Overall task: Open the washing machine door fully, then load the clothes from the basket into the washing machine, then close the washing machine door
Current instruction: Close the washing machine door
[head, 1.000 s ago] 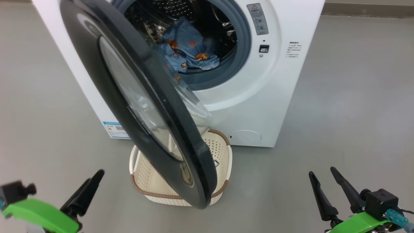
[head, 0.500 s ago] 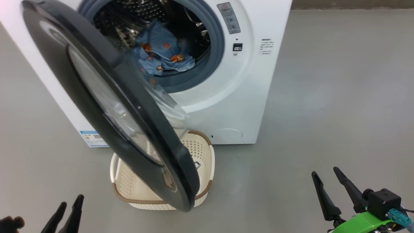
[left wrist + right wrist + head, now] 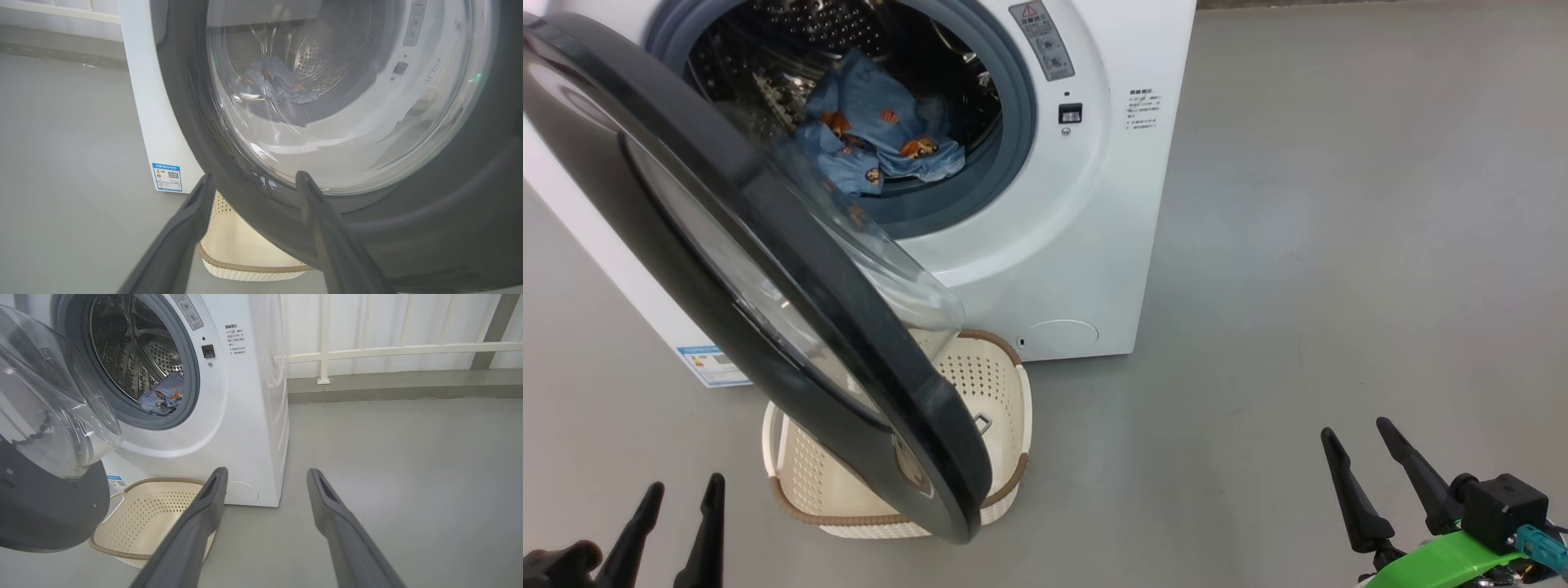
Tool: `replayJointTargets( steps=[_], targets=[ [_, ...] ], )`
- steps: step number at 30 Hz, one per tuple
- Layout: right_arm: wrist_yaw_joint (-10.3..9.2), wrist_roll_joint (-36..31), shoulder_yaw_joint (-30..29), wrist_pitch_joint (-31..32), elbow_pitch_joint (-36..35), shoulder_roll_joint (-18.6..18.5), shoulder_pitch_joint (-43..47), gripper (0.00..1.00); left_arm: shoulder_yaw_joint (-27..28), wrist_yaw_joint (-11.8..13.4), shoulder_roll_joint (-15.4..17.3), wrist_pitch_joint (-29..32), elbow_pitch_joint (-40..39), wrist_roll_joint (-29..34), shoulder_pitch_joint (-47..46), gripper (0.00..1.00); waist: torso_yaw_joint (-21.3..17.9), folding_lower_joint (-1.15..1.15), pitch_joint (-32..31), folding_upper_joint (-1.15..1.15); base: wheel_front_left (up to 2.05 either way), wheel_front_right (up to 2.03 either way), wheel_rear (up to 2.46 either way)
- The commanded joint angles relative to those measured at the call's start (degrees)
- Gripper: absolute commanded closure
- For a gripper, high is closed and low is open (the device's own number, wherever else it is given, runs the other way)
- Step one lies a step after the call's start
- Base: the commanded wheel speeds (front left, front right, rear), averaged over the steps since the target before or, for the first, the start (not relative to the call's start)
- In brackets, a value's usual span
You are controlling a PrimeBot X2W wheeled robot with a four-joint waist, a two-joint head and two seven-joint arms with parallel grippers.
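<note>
Seeing the clothes [image 3: 874, 135] bunched low inside the steel drum [image 3: 792, 24] of the washing machine [image 3: 1078, 229], just behind the grey-blue gasket [image 3: 1013, 139]. Got the washing machine door [image 3: 743, 269] swung out at an angle, not shut, glass bowl facing the opening, lower rim hanging over the basket [image 3: 1001, 392]. Reading the basket as sitting on the grey floor [image 3: 1298, 286] right at the machine's front, near the blue label sticker [image 3: 712, 365]. Finding the left gripper [image 3: 685, 483] spread wide, holding nothing, low on the door's outer side, apart from its black rim. Same for the right gripper [image 3: 1356, 429]: spread wide, holding nothing, well off to the right over the floor.
</note>
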Motion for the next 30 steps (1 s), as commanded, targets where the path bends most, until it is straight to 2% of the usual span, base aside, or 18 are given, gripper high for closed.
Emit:
replayJointTargets(
  steps=[1, 7, 16, 30],
  targets=[
    [0.09, -0.5, 0.9, -0.3, -1.5, -1.0, -0.5, 0.00, 3.4, -0.1, 0.7, -0.8, -1.8, 2.3, -1.0, 0.00, -0.1, 0.00, 0.1, 0.00, 0.00, 0.00, 0.00],
    [0.09, -0.6, 0.3, -0.3, -1.6, -1.0, -0.5, 0.00, 7.3, -0.1, -3.6, -0.8, -4.2, 10.1, 0.9, 0.00, 0.0, 0.00, 0.2, 0.00, 0.00, 0.00, 0.00],
    [0.09, -0.7, 0.1, -0.3, -1.6, -0.6, -0.4, 0.00, 9.1, -0.1, -6.9, -0.8, -4.1, 13.6, 2.3, 0.00, 0.3, 0.00, 0.3, 0.00, 0.00, 0.00, 0.00],
    [0.09, -0.8, -0.1, -0.3, -1.6, -0.4, -0.2, 0.00, 9.9, -0.1, -7.5, -0.8, -4.5, 14.8, 2.6, 0.00, 0.4, 0.00, -0.1, 0.00, 0.00, 0.00, 0.00]
  ],
)
